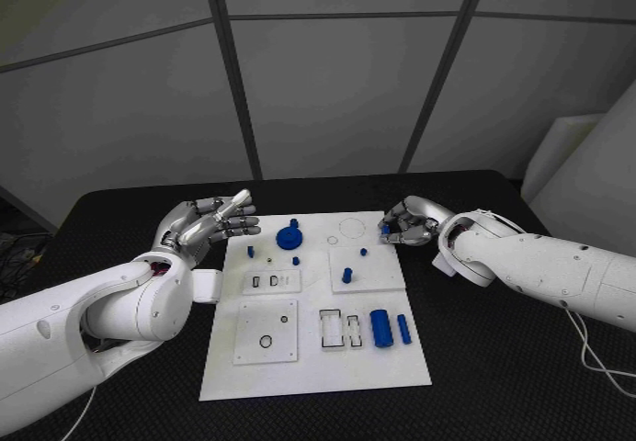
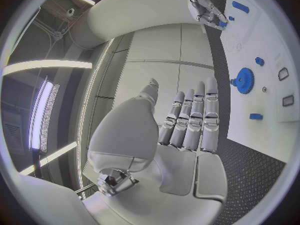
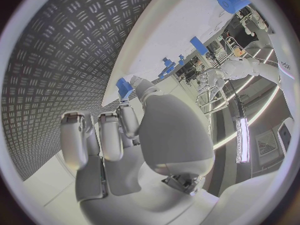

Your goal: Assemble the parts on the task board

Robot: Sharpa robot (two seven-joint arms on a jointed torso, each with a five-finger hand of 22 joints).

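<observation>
From the head view, the white task board (image 1: 318, 367) lies flat in the middle of the black counter (image 1: 530, 367). I'd judge the job is at an early to middle stage: a blue gear (image 1: 289, 239) lies flat near the board's far edge and small pegs (image 1: 346, 274) stand in the plate, but two blue cylinders (image 1: 381, 328) lie loose beside an empty rectangular slot (image 1: 332, 331). The left robot hand (image 1: 212, 223) hovers just off the board's far left corner, fingers spread and holding nothing. The right robot hand (image 1: 408, 223) is curled at the far right corner, with a small blue part (image 1: 387, 231) at its fingertips; it seems to pinch it.

In the left wrist view, the left hand's smooth silver fingers (image 2: 190, 120) stand straight and apart, palm bare. The gear's toothed rim is plain here, matte blue plastic against the glossy white plate, and the counter has a woven, grid-like texture.

In the right wrist view, the right hand's fingers fold inward, and a blocky blue piece sits against the fingertip at the board's edge. Whether it is firmly gripped I cannot tell for certain.
</observation>
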